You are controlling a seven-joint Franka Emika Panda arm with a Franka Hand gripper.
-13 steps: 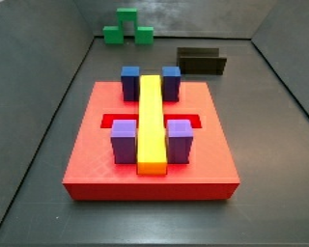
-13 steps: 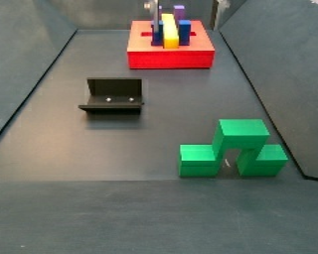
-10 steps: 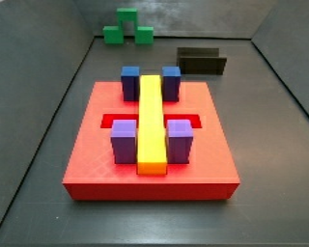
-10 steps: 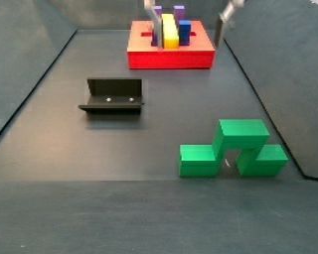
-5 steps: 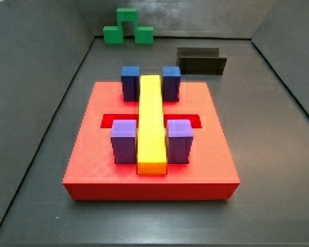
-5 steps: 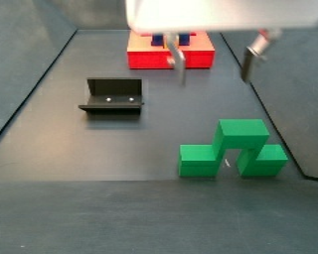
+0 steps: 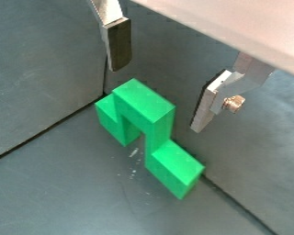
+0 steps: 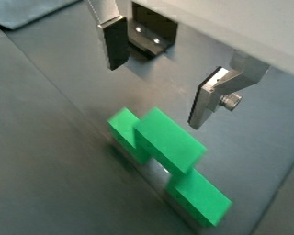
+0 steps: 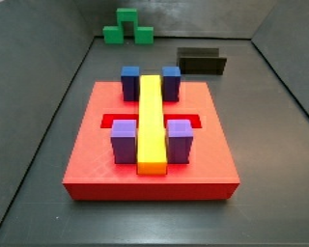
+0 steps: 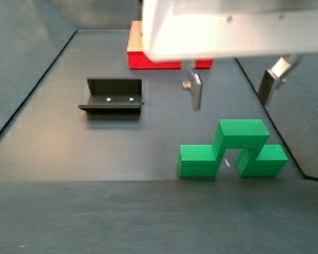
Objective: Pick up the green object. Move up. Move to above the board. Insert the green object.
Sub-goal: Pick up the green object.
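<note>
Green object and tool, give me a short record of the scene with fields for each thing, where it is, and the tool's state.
green object: on the floor, far from the board, untouched
tool: open, hovering above the green object, nothing between its fingers
board: red, carrying a yellow bar and four blue-purple blocks
fixture: on the floor between the board and the green object
task stage: pick-up not yet done
</note>
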